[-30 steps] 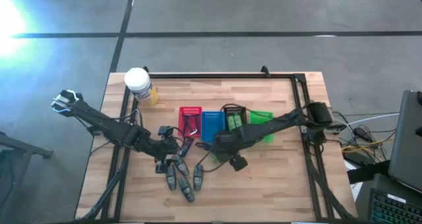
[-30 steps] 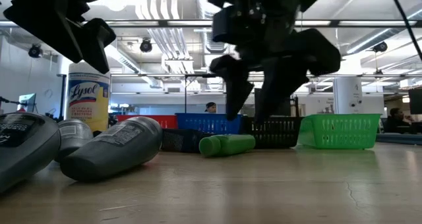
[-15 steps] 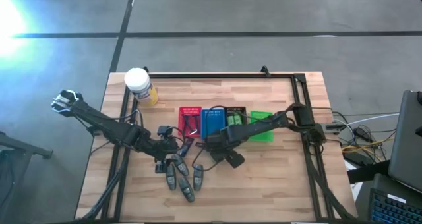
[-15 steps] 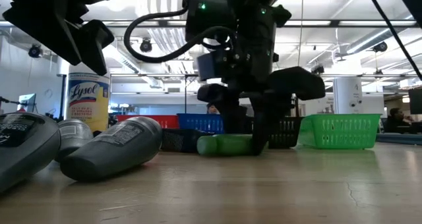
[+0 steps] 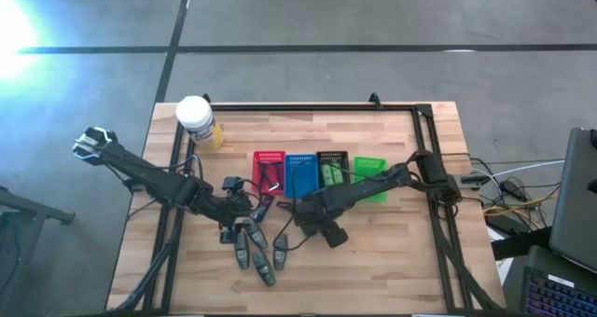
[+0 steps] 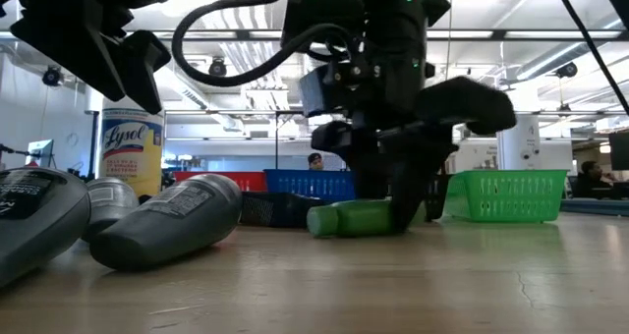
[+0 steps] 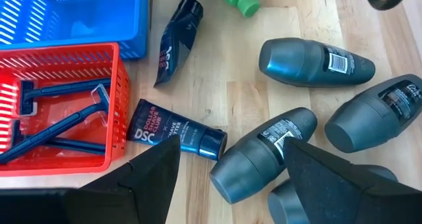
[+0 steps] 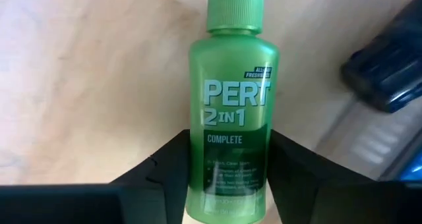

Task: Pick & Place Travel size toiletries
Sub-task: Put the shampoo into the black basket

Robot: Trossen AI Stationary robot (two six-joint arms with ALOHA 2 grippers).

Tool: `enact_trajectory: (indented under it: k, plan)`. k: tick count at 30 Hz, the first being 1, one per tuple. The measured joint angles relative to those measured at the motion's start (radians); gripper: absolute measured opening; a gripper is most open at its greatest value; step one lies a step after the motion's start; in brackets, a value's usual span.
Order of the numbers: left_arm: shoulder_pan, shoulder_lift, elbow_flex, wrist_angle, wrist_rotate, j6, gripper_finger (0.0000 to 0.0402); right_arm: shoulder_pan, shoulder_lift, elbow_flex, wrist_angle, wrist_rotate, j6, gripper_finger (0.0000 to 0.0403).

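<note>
My right gripper point(image 8: 227, 174) is low on the table point(image 5: 392, 261), in front of the blue basket point(image 5: 300, 174), with its 2 fingers on both sides of a green bottle point(image 8: 231, 112) that lies flat. I cannot tell if they press it. Just beside it lies a dark blue tube point(image 7: 173, 41). My left gripper point(image 7: 227, 178) hangs open over the grey bottles point(image 7: 315, 62). Another dark tube point(image 7: 175, 133) touches the red basket point(image 7: 59, 115), which holds razors point(image 7: 56, 122). A yellow jar point(image 5: 196, 121) stands well apart.
</note>
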Motion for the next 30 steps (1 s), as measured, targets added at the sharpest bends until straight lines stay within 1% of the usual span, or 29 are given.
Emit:
enact_trajectory:
  k: [5, 9, 12, 15, 16, 19, 22, 26, 30]
  plan:
    - [0.000, 0.000, 0.000, 0.000, 0.000, 0.023, 0.0273, 0.025, -0.036, 0.005, -0.091, -0.001, 0.158, 0.0134]
    - [0.001, -0.001, 0.000, 0.000, -0.001, 0.029, 0.0273, 0.030, -0.144, -0.032, -0.103, 0.007, 0.365, 0.0135]
    - [0.013, -0.001, 0.000, 0.001, -0.001, 0.031, 0.0273, 0.034, -0.269, -0.089, -0.093, 0.103, 0.535, 0.0136]
    - [0.027, -0.001, 0.001, 0.000, -0.002, 0.037, 0.0273, 0.021, -0.416, -0.182, -0.091, 0.213, 0.753, 0.0134]
    - [0.033, -0.001, 0.002, 0.000, -0.002, 0.040, 0.0273, 0.005, -0.464, -0.221, -0.080, 0.229, 0.829, 0.0133]
    - [0.046, -0.001, 0.005, 0.003, -0.002, 0.042, 0.0273, -0.081, -0.582, -0.346, -0.006, 0.224, 1.051, 0.0133]
    - [0.055, -0.001, 0.011, 0.009, -0.002, 0.042, 0.0273, -0.195, -0.654, -0.457, 0.133, 0.166, 1.206, 0.0133]
    - [0.058, -0.001, 0.022, 0.008, -0.001, 0.042, 0.0273, -0.306, -0.674, -0.553, 0.316, 0.101, 1.275, 0.0133]
    - [0.058, -0.001, 0.035, 0.008, 0.007, 0.041, 0.0273, -0.337, -0.641, -0.576, 0.347, 0.078, 1.265, 0.0137]
